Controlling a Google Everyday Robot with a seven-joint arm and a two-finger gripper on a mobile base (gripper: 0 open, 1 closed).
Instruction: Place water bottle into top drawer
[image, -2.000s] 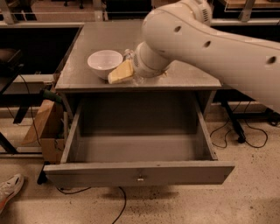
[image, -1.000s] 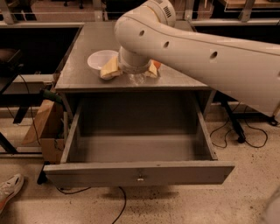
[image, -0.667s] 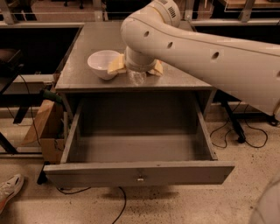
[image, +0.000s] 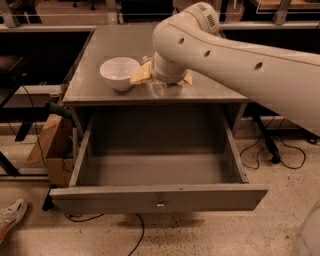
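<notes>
The big white arm (image: 260, 65) comes in from the right and rises leftward across the view to a rounded elbow high over the back of the bench (image: 95, 55). From there it folds sharply down, so the wrist points at the bench top. The hand (image: 162, 80) sits low over the front part of that top, just right of the white bowl (image: 119, 73). Pale yellow parts of it show on either side of the wrist.

The water bottle (image: 157, 89) is right under the hand, near the bench's front edge and close to the bowl's right side. A small clear crinkled patch peeks out below the wrist, and the bottle's other end shows behind the left yellow finger. The rest is covered, so which way the cap points cannot be told. The hand is open and loose around the bottle, not clamped on it, but it cannot be told whether the bottle touches the bench.

The top drawer (image: 125, 196) stands pulled far out below and in front of the bench edge. Its front panel — with the small knob (image: 160, 203) at its middle — is nearest the camera, and bare grey walls and floor show inside. The bottle is above the bench, not in the drawer.

A cardboard box (image: 50, 145) leans at the cabinet's left side, and a shoe (image: 11, 215) lies on the speckled floor at bottom left.
</notes>
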